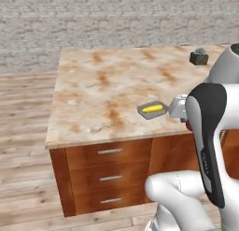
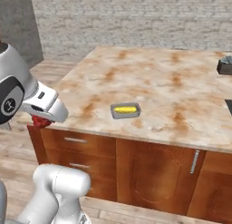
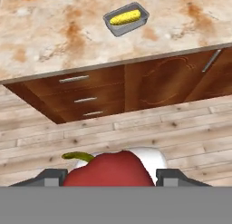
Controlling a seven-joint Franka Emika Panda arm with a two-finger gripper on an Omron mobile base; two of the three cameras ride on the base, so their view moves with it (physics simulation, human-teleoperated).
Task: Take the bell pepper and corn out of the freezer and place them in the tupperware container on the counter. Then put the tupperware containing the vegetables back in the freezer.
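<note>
Spreading wide over brown wooden drawers, the tan marble table carries the tupperware container near its front edge, and the corn lies inside it with its long axis along the tray's length, roughly parallel to that edge. A small dark plant pot sits at the far side. Off the table's front, above the plank floor, the jaws are clamped on the bell pepper, its green stem pointing left in the hand view. No writing is legible.
</note>
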